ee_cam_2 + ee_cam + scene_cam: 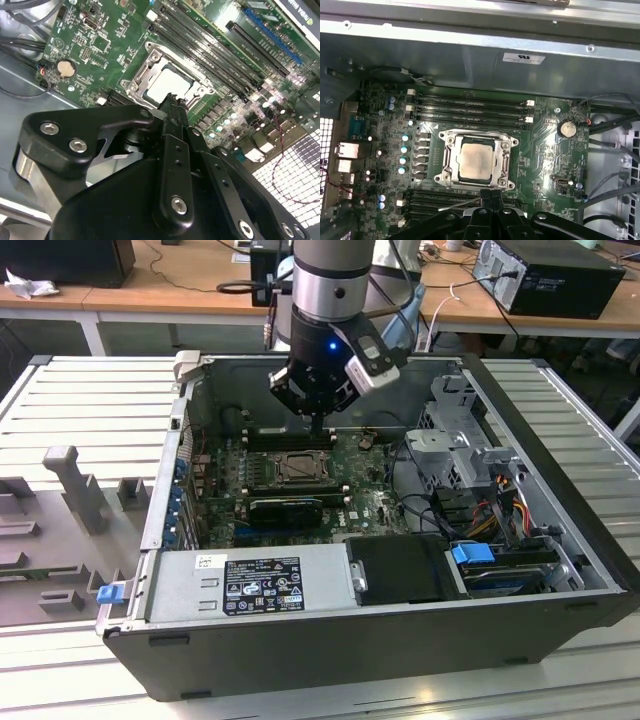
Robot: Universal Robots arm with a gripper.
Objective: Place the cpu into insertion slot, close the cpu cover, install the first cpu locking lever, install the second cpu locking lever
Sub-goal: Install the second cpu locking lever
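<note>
One arm reaches into the open computer case [560,540], and its gripper [318,422] hangs just above the edge of the slot [475,159] on the green board [540,160]. The fingers [173,117] are pressed together and hold nothing. The cpu [475,159] lies flat in the slot, with the cover [451,159] shut around it.

Silver-grey arm [335,270], black screw-studded pincer [172,107], blue light.
</note>
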